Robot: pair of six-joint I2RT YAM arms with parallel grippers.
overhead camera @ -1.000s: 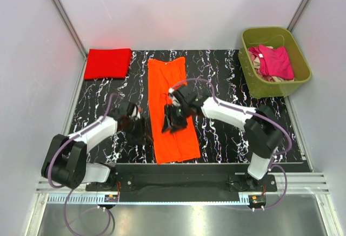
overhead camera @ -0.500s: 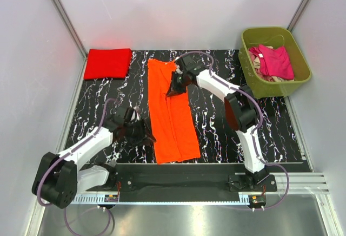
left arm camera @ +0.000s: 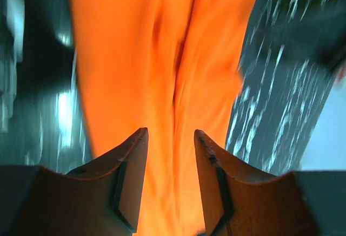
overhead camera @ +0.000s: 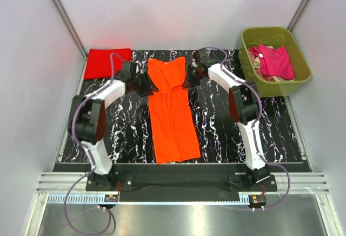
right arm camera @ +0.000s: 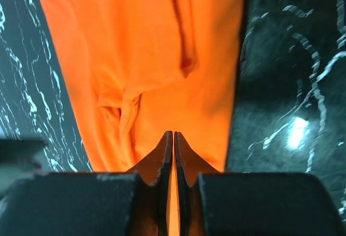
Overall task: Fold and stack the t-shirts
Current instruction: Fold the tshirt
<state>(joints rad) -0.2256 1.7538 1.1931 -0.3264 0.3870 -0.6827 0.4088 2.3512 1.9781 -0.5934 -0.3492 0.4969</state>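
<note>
Where right pincer (right arm camera: 173,134) nips orange t-shirt (right arm camera: 140,46), contact hidden, left-wrist view blurred.

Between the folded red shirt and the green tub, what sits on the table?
Top view: the far end of the orange t-shirt, with the left hand at one corner and the right hand at the other.

1. Left gripper (overhead camera: 146,85): has left the near-left edge of the orange t-shirt (overhead camera: 172,118) and now sits at its far-left corner, arm stretched forward.
2. Right gripper (overhead camera: 189,78): has moved off the shirt's middle, first up the cloth, now at the far-right corner.
3. Right fingers (right arm camera: 164,155): apart a second ago, now pressed together; whether they pinch cloth cannot be told.
4. Shirt's middle no longer covered by an arm.
</note>
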